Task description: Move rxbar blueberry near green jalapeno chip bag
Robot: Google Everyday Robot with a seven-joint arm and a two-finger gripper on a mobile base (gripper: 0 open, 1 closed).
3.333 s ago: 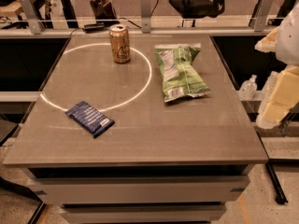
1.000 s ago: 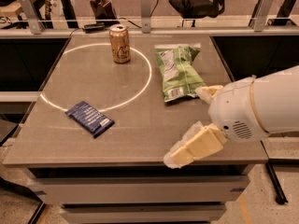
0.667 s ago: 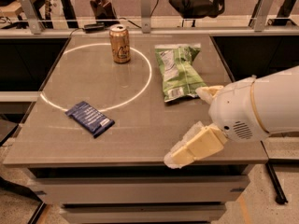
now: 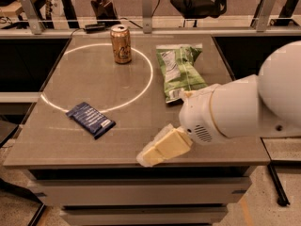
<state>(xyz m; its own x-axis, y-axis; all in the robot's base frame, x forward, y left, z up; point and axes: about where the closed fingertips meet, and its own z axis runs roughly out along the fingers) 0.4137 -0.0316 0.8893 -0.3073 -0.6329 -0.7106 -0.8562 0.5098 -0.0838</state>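
The rxbar blueberry (image 4: 91, 119), a flat dark navy bar, lies on the table's front left, partly across a white circle line. The green jalapeno chip bag (image 4: 180, 71) lies at the right middle, its near end just behind my arm. My gripper (image 4: 162, 148), cream-coloured, hangs over the table's front edge, right of the bar and in front of the bag, touching neither. The white arm housing (image 4: 235, 109) enters from the right.
A gold-tan drink can (image 4: 121, 44) stands upright at the back centre, just inside the white circle line (image 4: 141, 86). The grey table (image 4: 70, 74) ends in a front edge just under the gripper. Rails and chairs stand behind the table.
The arm has swung in from the table's right side over the front right corner, and over the last second the gripper has moved further left. The bar, bag and can have not moved.
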